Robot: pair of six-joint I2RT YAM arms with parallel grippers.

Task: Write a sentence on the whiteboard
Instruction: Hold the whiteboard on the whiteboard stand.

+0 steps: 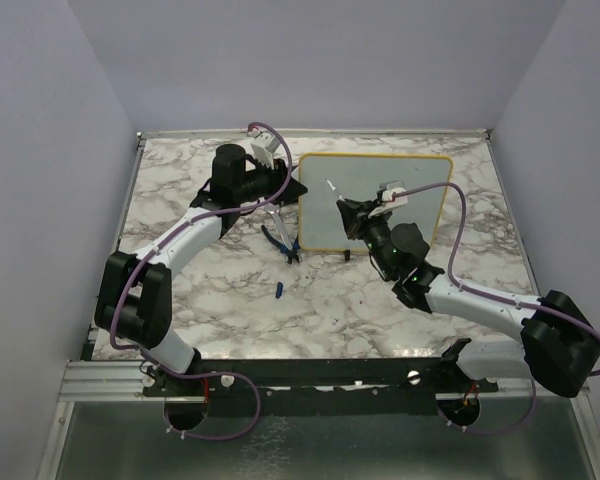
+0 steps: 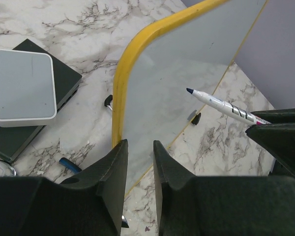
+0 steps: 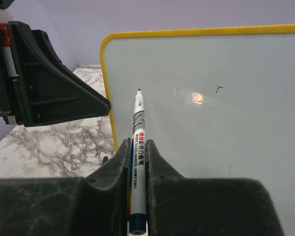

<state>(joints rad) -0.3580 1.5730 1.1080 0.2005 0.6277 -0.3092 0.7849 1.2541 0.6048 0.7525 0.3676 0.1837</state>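
Note:
The whiteboard (image 1: 365, 168), white with a thin yellow frame and small black feet, stands tilted at the back middle of the table. It also shows in the left wrist view (image 2: 162, 103) and the right wrist view (image 3: 226, 142). My right gripper (image 1: 346, 211) (image 3: 137, 145) is shut on a white marker (image 3: 139, 128), uncapped. The marker's dark tip (image 2: 189, 91) is close in front of the board's left part; I cannot tell whether it touches. My left gripper (image 1: 286, 186) (image 2: 140, 147) is at the board's left edge, jaws a little apart with nothing between them. A tiny dark mark (image 3: 219, 88) is on the board.
A small grey-and-black box (image 2: 24, 91) lies behind the board. Blue-handled pliers (image 1: 281, 241) and a small blue cap (image 1: 279, 290) lie on the marble table (image 1: 320, 310) in front of the board. Walls enclose the table on three sides.

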